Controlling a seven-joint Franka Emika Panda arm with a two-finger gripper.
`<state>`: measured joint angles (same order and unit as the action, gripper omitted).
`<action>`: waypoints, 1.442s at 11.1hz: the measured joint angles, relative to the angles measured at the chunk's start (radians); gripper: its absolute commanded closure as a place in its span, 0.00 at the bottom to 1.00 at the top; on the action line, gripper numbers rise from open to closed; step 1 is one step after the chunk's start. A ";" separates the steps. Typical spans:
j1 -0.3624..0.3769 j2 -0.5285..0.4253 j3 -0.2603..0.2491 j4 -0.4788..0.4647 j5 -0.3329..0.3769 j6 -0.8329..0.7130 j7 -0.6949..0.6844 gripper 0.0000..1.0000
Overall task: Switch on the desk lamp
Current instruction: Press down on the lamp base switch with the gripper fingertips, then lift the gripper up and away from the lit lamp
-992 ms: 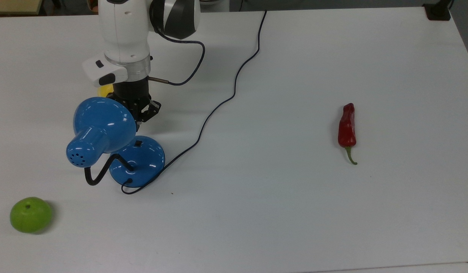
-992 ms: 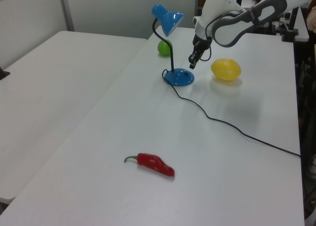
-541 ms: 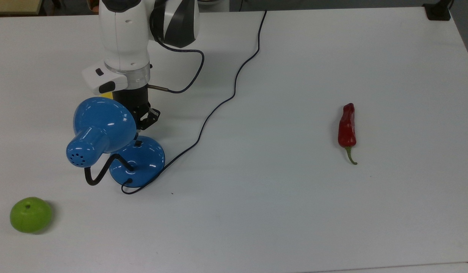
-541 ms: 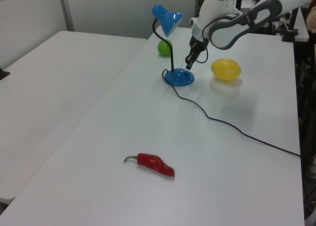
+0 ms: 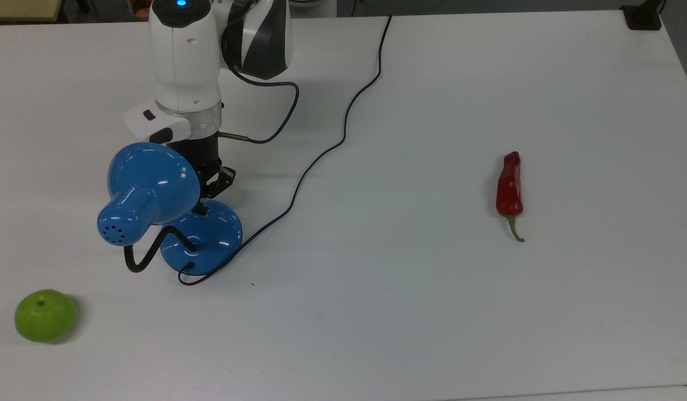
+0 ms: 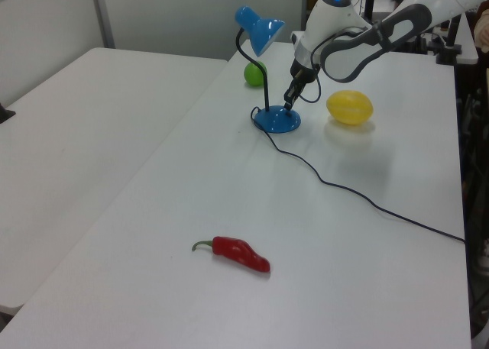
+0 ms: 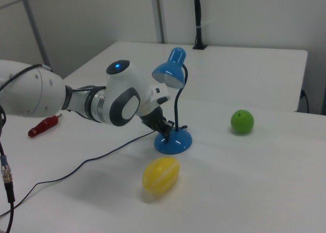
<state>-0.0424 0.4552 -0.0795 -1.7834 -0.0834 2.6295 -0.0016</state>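
**Item 1, nearest edge of the top view.** You are seeing a green apple sitting on the white table, at the top view's lower left, well apart from everything else.

**Item 2, the desk lamp.** It is standing upright toward the top view's left. Its glossy blue dome shade is hanging over the table beside its round blue base, and the black gooseneck is looping between them. The small black switch is sitting on the far part of the base.

**Item 3, the red chili pepper.** It is lying alone at the top view's right, stem pointing toward the near edge.

**Item 4, your gripper.** It is pointing down at the switch, its tip touching or just above it. The fingers are drawn together and are gripping nothing.

**Item 5, the yellow lemon-shaped fruit.** It is resting just beyond the lamp base, on the left view's right.

**Item 6, the white arm.** It is reaching in from the far edge, a blue light glowing on top.

**Item 7, the thin black cord.** It is trailing from the base away to the far edge.
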 measured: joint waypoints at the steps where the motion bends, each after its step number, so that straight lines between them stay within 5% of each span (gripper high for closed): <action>1: 0.000 0.003 0.000 0.000 0.000 0.000 -0.002 1.00; 16: 0.000 0.042 0.000 0.039 -0.004 0.001 -0.011 1.00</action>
<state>-0.0425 0.4969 -0.0796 -1.7448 -0.0876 2.6302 -0.0126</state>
